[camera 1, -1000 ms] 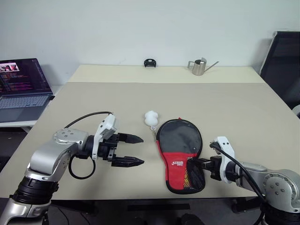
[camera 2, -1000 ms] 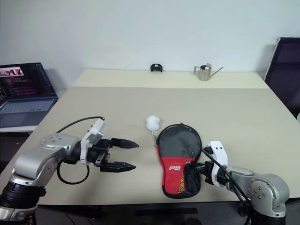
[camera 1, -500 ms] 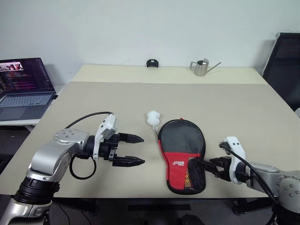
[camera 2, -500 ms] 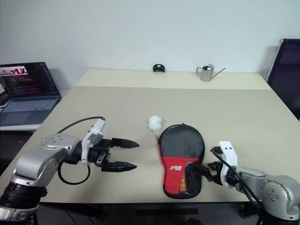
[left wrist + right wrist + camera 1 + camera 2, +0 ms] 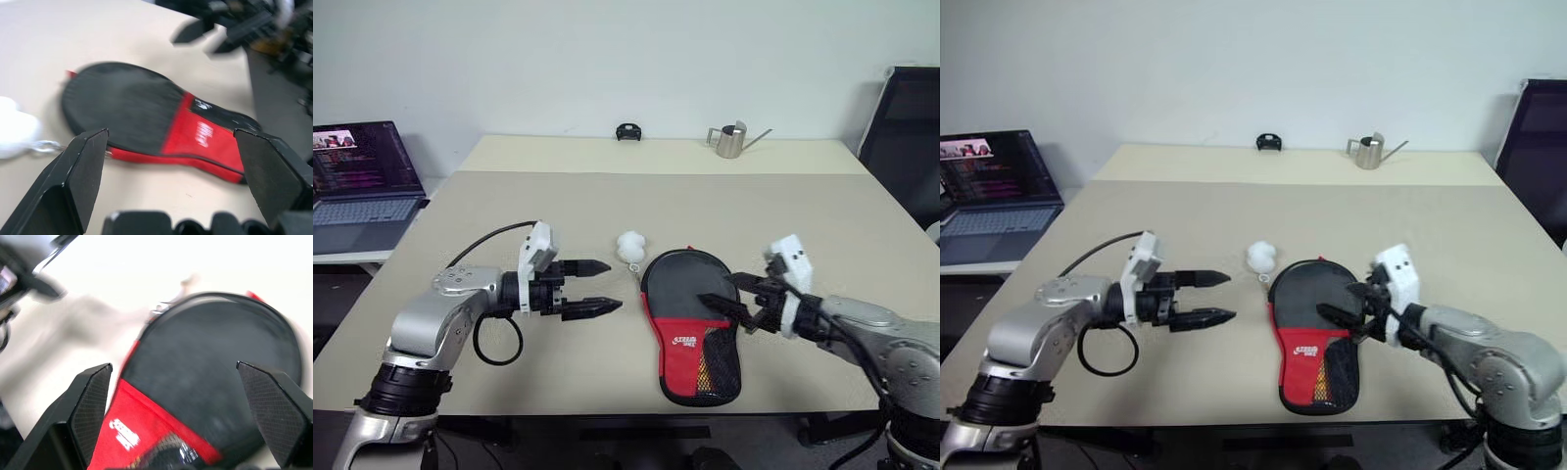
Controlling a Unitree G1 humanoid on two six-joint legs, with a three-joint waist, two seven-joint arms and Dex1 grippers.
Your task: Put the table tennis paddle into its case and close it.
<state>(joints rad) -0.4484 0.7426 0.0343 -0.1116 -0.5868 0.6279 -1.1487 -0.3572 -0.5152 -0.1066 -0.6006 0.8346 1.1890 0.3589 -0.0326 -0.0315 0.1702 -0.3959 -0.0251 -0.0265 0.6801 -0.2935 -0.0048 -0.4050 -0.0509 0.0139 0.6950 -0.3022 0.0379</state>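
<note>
The case point(image 5: 690, 323), a black and red paddle-shaped pouch with white lettering and a mesh pocket, lies flat on the table's front middle. Its white ball charm point(image 5: 629, 245) rests just beyond its round end on a short cord. The table tennis paddle is hidden. My left gripper point(image 5: 615, 285) is open, held level a little above the table to the left of the case and pointing at it. My right gripper point(image 5: 717, 289) is open and hovers over the case's right side, its fingers point(image 5: 90, 406) wide apart. The case point(image 5: 146, 127) lies between the left fingers point(image 5: 78, 171) ahead.
The beige table point(image 5: 803, 225) runs far back. A metal watering can point(image 5: 732, 140) and a small black object point(image 5: 626, 131) stand at its far edge. An open laptop point(image 5: 362, 181) sits on a side surface at the left. A black chair point(image 5: 906, 137) stands at the right.
My right gripper has opened, let go of the case's handle end and risen to above the case's right side. My left gripper has edged toward the case and turned a little.
</note>
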